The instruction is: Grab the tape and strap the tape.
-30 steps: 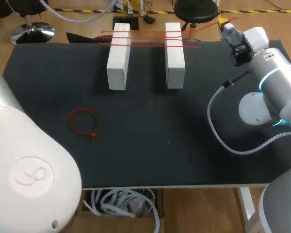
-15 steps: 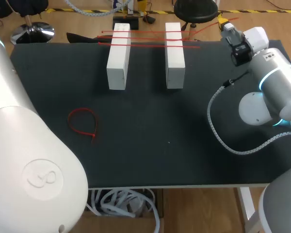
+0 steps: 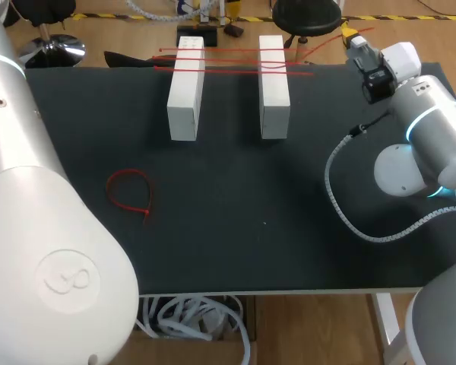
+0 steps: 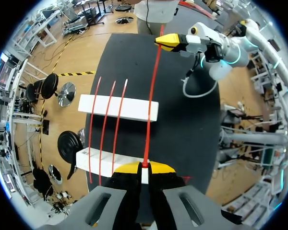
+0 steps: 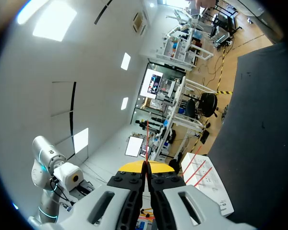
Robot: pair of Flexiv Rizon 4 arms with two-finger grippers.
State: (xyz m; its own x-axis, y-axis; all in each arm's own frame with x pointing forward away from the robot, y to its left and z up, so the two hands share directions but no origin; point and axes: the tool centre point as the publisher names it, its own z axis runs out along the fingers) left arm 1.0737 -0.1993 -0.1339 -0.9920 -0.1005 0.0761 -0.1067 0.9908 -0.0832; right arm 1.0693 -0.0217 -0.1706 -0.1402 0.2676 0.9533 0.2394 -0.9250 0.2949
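A thin red tape strip (image 4: 151,96) hangs slack from my left gripper (image 4: 145,167) to my right gripper (image 4: 173,42), and both are shut on its ends. It passes above two white blocks (image 3: 186,87) (image 3: 273,85) at the table's far side. Three more red strips (image 4: 108,124) lie across both blocks. In the head view my right gripper (image 3: 349,36) is at the far right corner; my left gripper is at the top edge of that view. In the right wrist view the strip's end (image 5: 147,128) sticks out ahead of the closed yellow tips of my right gripper (image 5: 147,165).
A red strip closed into a loop (image 3: 129,194) lies on the dark table (image 3: 235,228) at the near left. My left arm's white shell (image 3: 30,228) covers the view's left side. A grey hose (image 3: 342,205) hangs from my right arm over the table.
My left arm's shell has shifted to the right in the head view. The right arm, blocks and strips have stayed in place.
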